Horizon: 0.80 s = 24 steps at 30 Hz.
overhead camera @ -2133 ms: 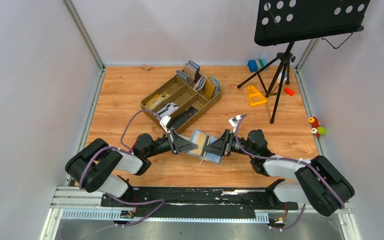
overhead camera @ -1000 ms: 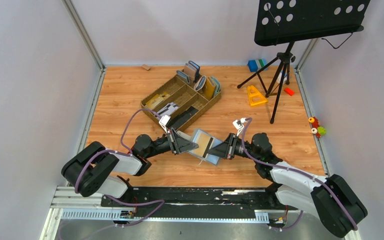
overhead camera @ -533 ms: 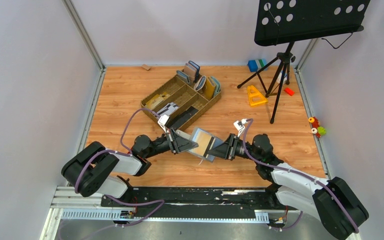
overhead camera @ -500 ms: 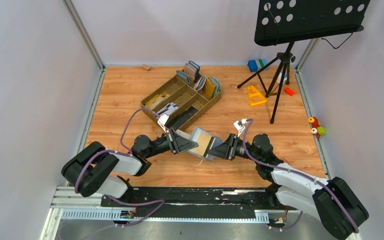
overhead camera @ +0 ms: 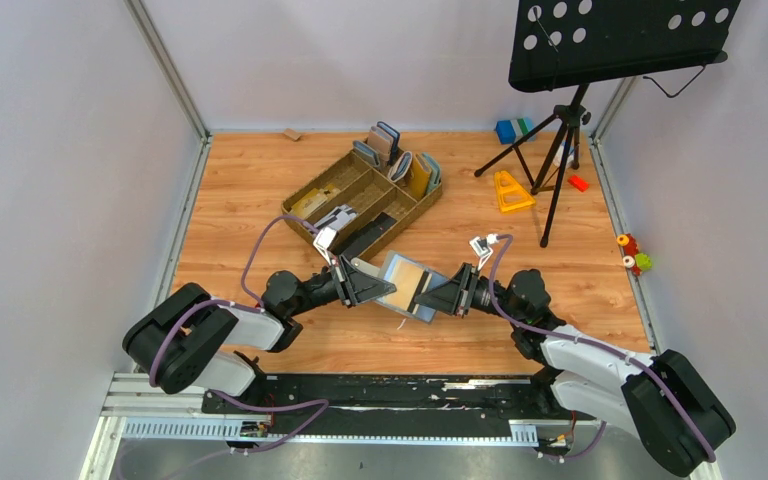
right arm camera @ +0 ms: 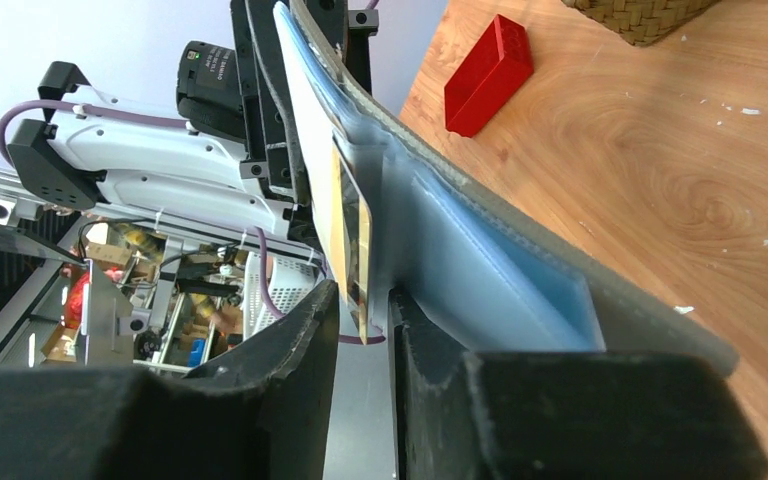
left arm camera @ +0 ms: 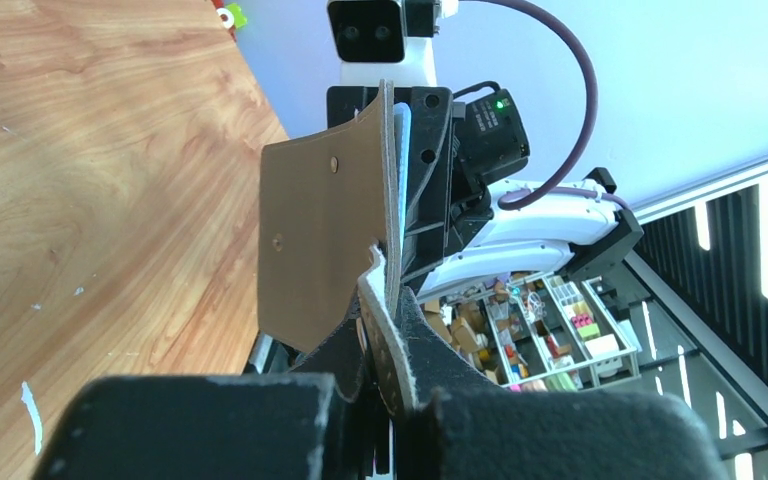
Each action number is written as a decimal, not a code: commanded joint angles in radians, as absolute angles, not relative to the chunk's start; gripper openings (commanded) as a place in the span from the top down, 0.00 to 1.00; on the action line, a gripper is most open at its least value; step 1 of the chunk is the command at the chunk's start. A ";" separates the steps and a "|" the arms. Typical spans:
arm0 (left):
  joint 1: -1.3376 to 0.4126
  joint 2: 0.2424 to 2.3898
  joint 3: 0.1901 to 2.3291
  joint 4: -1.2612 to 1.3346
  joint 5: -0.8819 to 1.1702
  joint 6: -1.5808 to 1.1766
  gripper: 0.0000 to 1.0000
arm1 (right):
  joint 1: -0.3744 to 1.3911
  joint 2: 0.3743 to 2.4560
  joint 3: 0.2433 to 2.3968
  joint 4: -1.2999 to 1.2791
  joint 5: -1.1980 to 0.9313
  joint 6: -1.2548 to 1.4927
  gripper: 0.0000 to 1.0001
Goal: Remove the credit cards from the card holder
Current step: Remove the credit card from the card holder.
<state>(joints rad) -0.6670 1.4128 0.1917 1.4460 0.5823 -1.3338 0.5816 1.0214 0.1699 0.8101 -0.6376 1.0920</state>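
The card holder (overhead camera: 394, 271) hangs open above the table's middle, between my two grippers. My left gripper (overhead camera: 378, 287) is shut on its left flap; in the left wrist view the grey edge of the card holder (left arm camera: 388, 200) and a brown flap run out from my left gripper (left arm camera: 385, 305). A gold credit card (overhead camera: 413, 279) shows in the right half. In the right wrist view this credit card (right arm camera: 352, 230) sticks out of the light blue inside of the card holder (right arm camera: 480, 270). My right gripper (right arm camera: 362, 320) is open, one finger on each side of the card's edge, with gaps showing.
A brown compartment tray (overhead camera: 294, 211) with upright wallets (overhead camera: 400, 160) stands behind the arms. A music stand tripod (overhead camera: 560, 130), a yellow triangle (overhead camera: 510, 190), blue blocks (overhead camera: 510, 130) and a red block (overhead camera: 578, 183) are at the back right. Small toys (overhead camera: 632, 255) lie off the right edge.
My right gripper is now closing round the card's edge, a little closer in. My left gripper has closed on the holder's flap, which sits slightly higher.
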 commanded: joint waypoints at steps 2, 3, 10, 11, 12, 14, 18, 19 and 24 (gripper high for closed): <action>-0.677 1.398 0.209 1.486 0.605 -1.329 1.00 | 0.582 1.018 0.206 0.864 -0.639 1.105 0.77; -0.676 1.400 0.211 1.486 0.608 -1.329 1.00 | 0.582 1.019 0.210 0.851 -0.640 1.102 0.79; -0.677 1.386 0.210 1.488 0.608 -1.336 1.00 | 0.578 1.044 0.214 0.798 -0.628 1.099 1.00; -0.675 1.377 0.209 1.480 0.603 -1.333 1.00 | 0.575 1.043 0.202 0.796 -0.623 1.098 1.00; -0.671 1.369 0.207 1.469 0.600 -1.330 1.00 | 0.571 1.037 0.192 0.794 -0.617 1.099 1.00; -0.651 1.347 0.200 1.450 0.595 -1.328 1.00 | 0.562 1.024 0.176 0.786 -0.615 1.096 1.00; -0.576 1.284 0.189 1.383 0.624 -1.322 1.00 | 0.550 0.973 0.165 0.697 -0.598 1.056 1.00; -0.553 1.262 0.190 1.341 0.636 -1.316 1.00 | 0.550 0.956 0.167 0.660 -0.586 1.041 1.00; -0.430 1.049 0.256 0.781 0.676 -1.112 1.00 | 0.547 0.888 0.213 0.455 -0.492 0.953 1.00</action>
<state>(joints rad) -0.4961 1.2144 0.1890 1.1759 0.6308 -1.2865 0.5533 0.9253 0.1772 0.6529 -0.5953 1.0496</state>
